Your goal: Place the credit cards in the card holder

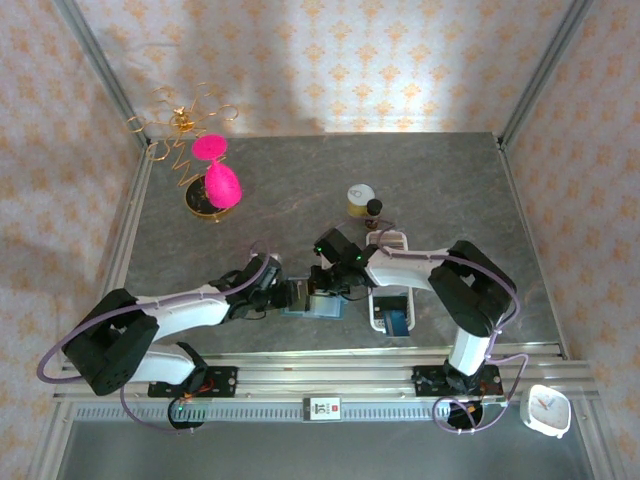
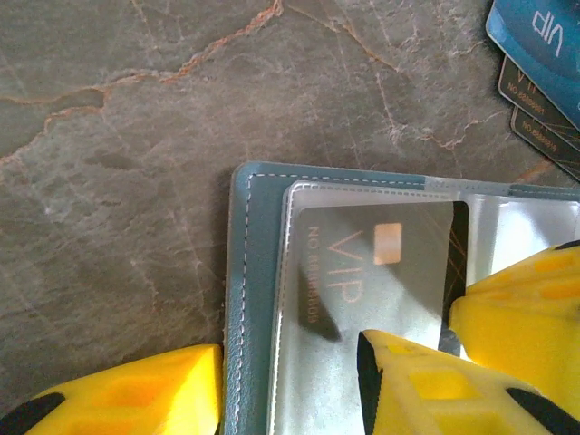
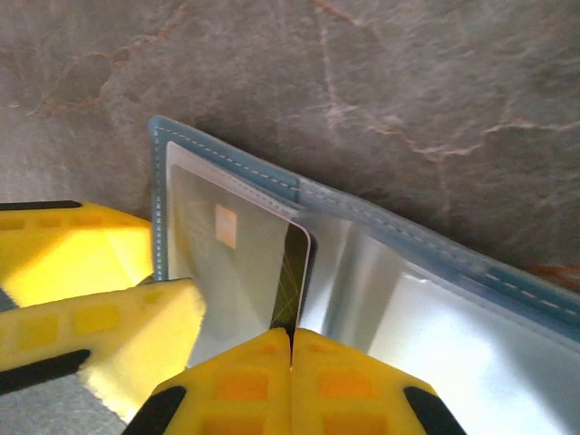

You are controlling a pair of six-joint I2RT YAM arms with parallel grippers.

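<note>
The right end effector (image 3: 292, 343) is clenched on the dark edge of a credit card (image 3: 245, 263) (a "VIP" card with a gold chip), most of which sits inside the clear sleeve (image 3: 399, 317) of the open card holder (image 3: 231, 163). The left end effector (image 2: 290, 362) stands released. Its yellow fingers (image 2: 136, 399) are apart astride the holder's stitched teal edge, one on the bare side and the other over the sleeve, just beside the right arm's fingers.

The holder lies flat on the grey marbled bench (image 1: 450, 180), near its front edge and between the two arms. In the left wrist view, spare cards (image 2: 542, 54) are fanned on the bench near the holder's corner, a blue one on top of darker ones. Just right of the holder, a white slotted tray (image 1: 388, 240) runs from near to far, with a blue card (image 1: 397, 322) at its near end. A small jar (image 1: 358, 198) and a dark bottle (image 1: 374, 208) stand just beyond the tray. A pink ornament (image 1: 215, 180) stands at the far left, and a white clock (image 1: 547, 410) sits off the bench at the near right
</note>
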